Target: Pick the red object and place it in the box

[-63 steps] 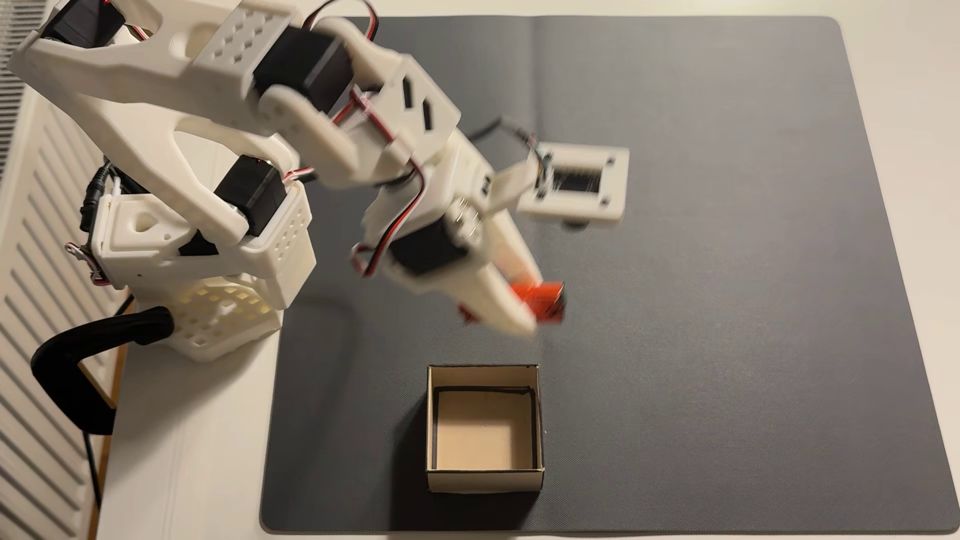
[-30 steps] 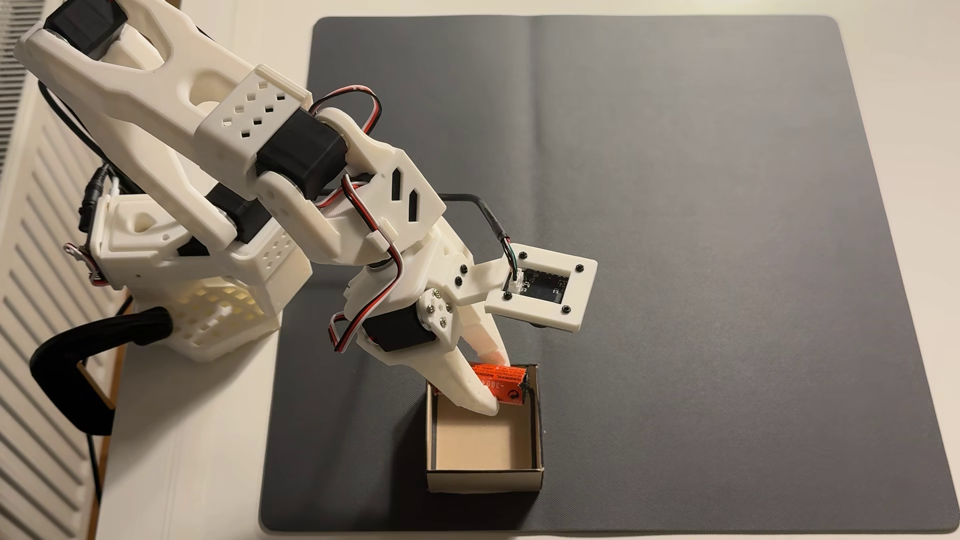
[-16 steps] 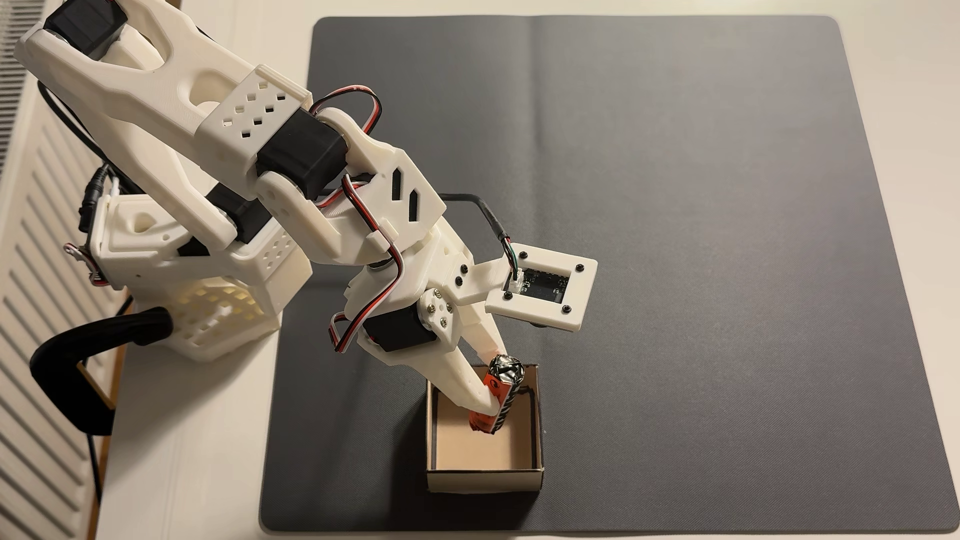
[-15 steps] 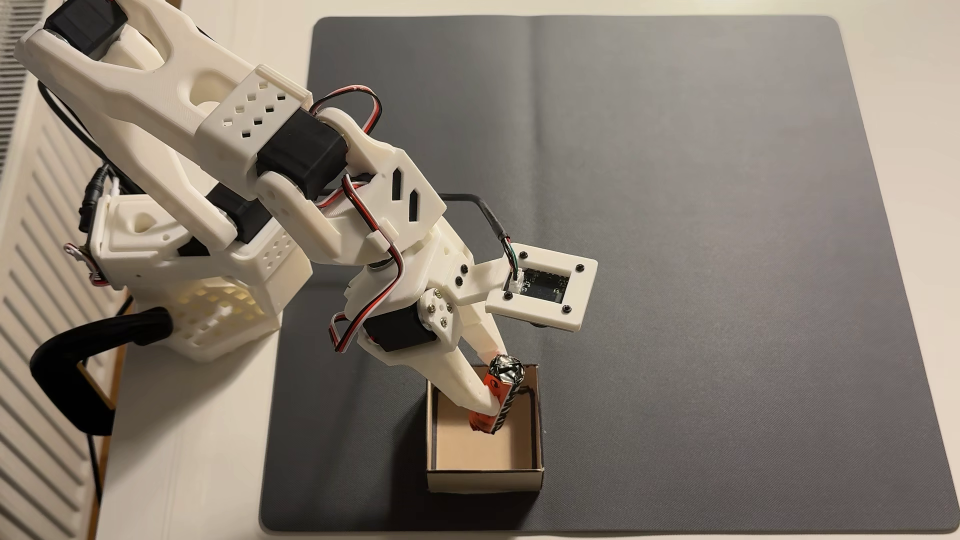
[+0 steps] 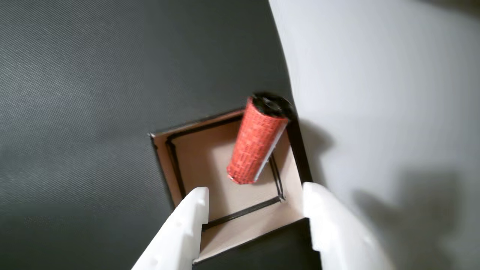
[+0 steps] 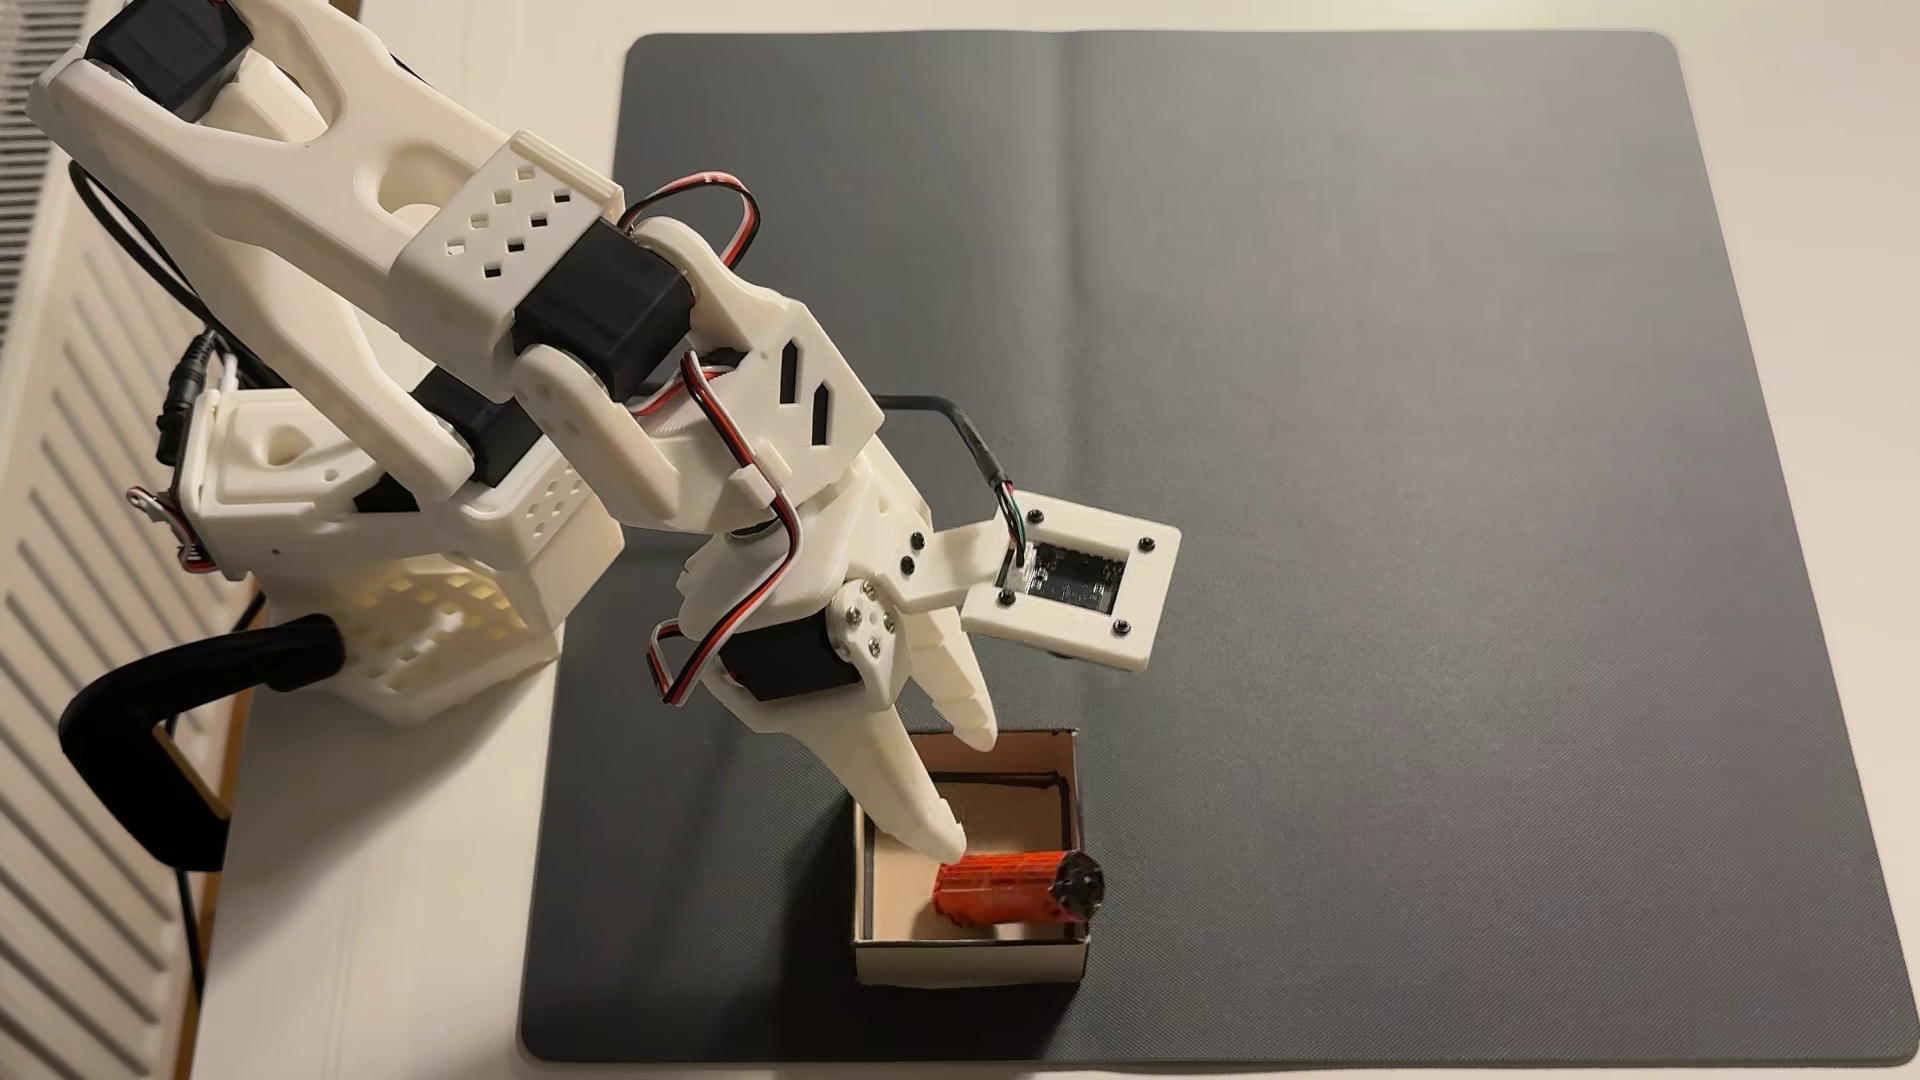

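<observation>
Box: in the fixed view I see the small open-top cardboard box on the near middle of the mat, cream walls, black line round its inner base; the wrist view shows it too.
Red object: the orange-red cylinder lies inside the box, toward its near right, its black end resting up against the right wall at the rim, so it sits tilted. In the wrist view its black end leans on the box edge.
Gripper: my gripper hangs over the far left part of the box, its fingers spread apart and holding nothing. One fingertip comes just beside the cylinder's left end; I cannot tell if they touch. In the wrist view the gripper shows with both white fingers wide apart.
Wrist camera mount: white plate right of the gripper, above the mat.
Mat: dark grey mat on the pale table.
Arm base: white, far left, off the mat.
</observation>
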Robot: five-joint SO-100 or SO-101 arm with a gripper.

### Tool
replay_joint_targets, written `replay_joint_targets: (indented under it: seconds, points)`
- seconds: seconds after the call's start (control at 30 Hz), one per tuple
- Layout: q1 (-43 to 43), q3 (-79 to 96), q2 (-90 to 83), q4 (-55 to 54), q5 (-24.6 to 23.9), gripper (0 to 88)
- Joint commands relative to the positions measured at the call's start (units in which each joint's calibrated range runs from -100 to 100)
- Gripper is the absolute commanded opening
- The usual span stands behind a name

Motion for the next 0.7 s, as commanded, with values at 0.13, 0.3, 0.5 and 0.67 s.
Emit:
replay_joint_targets:
  seconds: [0.13, 0.3, 0.5, 0.67]
  points:
    - [-3.4, -1.2, -1.2, 0.2, -2.0, 19.5]
    - [-10.7, -2.9, -6.1, 5.7, -7.6, 11.7]
    - [-17.9, -0.4, -19.1, 9.6, -11.6, 0.7]
    - [-21.5, 5.8, -30.0, 11.6, -12.1, 0.8]
